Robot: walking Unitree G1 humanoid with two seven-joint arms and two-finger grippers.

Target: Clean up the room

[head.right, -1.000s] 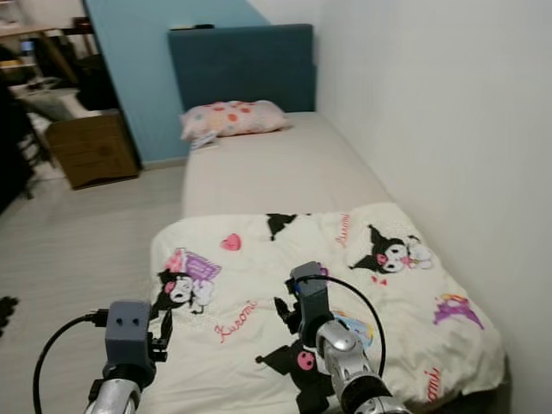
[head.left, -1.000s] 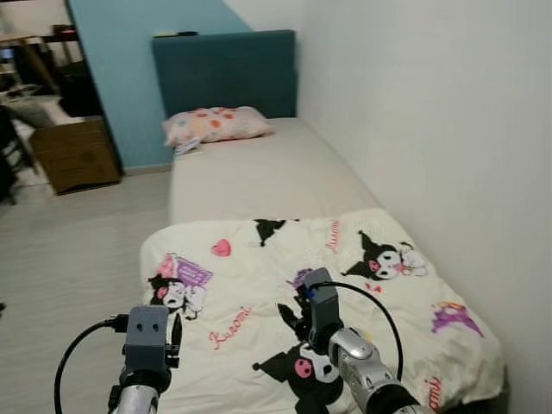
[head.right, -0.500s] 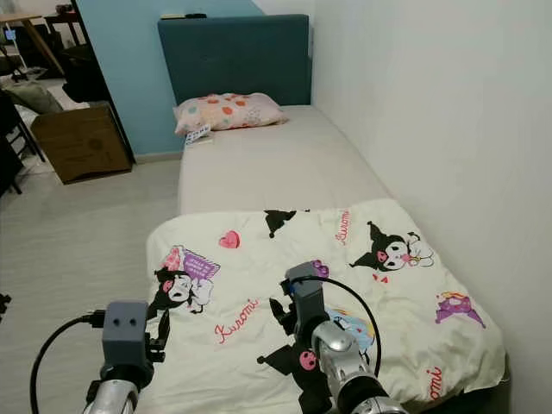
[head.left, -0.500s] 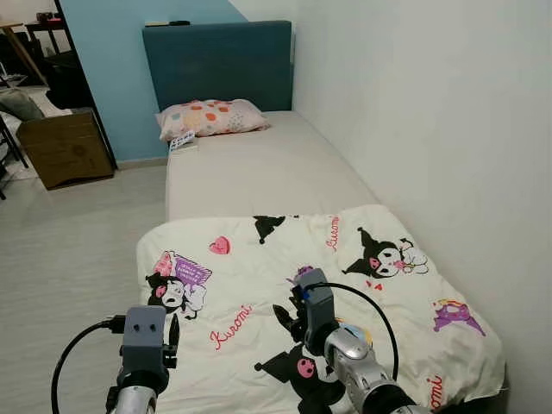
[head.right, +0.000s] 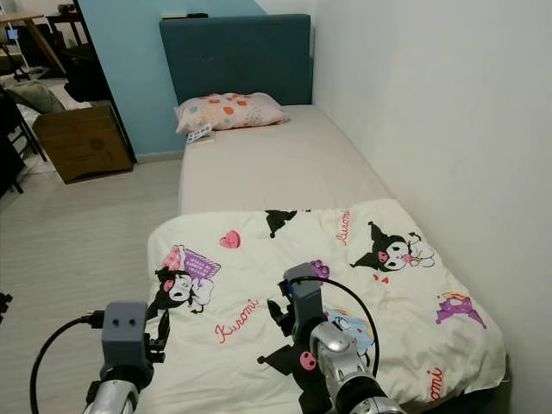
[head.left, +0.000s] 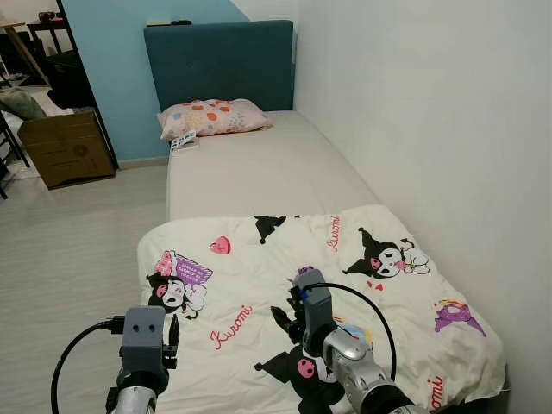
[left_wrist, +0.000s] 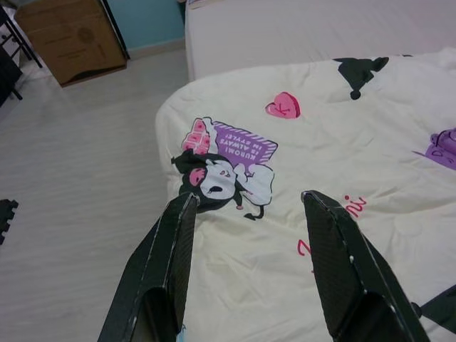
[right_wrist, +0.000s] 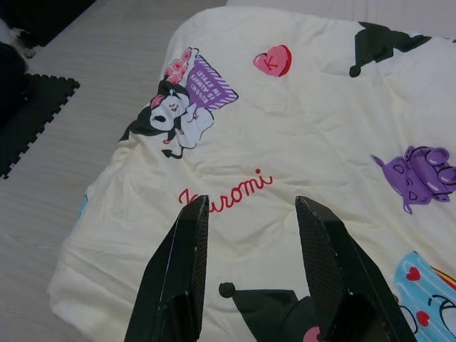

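Covering the near end of a single bed, a cream blanket lies spread flat, printed with black-and-pink cartoon characters, a pink heart and purple shapes. Red cursive writing on it reads "Kuromi", and a purple panel beside one character reads "KUROMI IS ALWAYS IN STYLE". Beyond the blanket the mattress is bare and beige, running up to a pale pillow with orange and pink spots, set against a teal padded headboard. A small printed card or booklet lies just beside the pillow; its text is too small to read.

Both grippers hang above the blanket's near part, apart from the fabric. The left gripper is over the blanket's left edge, near the character with the purple panel, its two black fingers spread wide with nothing between them. The right gripper is over the middle, near the "Kuromi" script, fingers likewise wide apart and holding nothing.

A white wall runs along the bed's right side. To the left lies pale wood-look floor, with a brown cardboard box against a light blue wall.
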